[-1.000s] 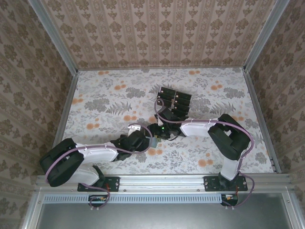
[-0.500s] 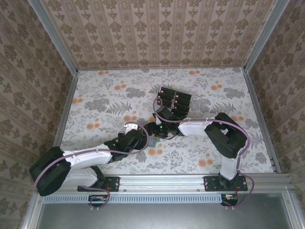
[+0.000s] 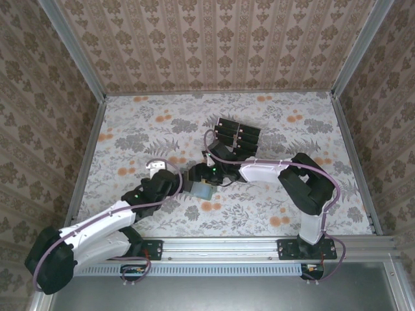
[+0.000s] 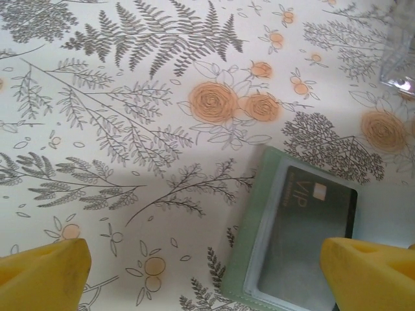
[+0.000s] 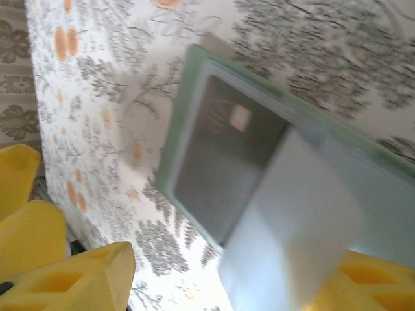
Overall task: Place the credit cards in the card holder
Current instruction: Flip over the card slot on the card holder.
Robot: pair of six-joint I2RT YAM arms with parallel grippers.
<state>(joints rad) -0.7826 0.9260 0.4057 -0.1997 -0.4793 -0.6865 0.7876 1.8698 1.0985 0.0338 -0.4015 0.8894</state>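
Sage-green card holder [image 4: 251,223] lies flat on the floral table [image 4: 130,97], one black card [image 4: 311,223] already behind its clear window

Wide open and empty, the left gripper [image 4: 204,262] hangs just beside it, likely to steady it; the right gripper [image 5: 233,275] stands half-spread around a blurred pale sheet [image 5: 292,220], and whether it grips cannot be told; the other credit cards [image 3: 237,135] sit farther back

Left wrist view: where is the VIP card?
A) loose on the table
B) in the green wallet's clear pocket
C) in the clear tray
B: the card shows through the clear window of the wallet, framed by its green border.
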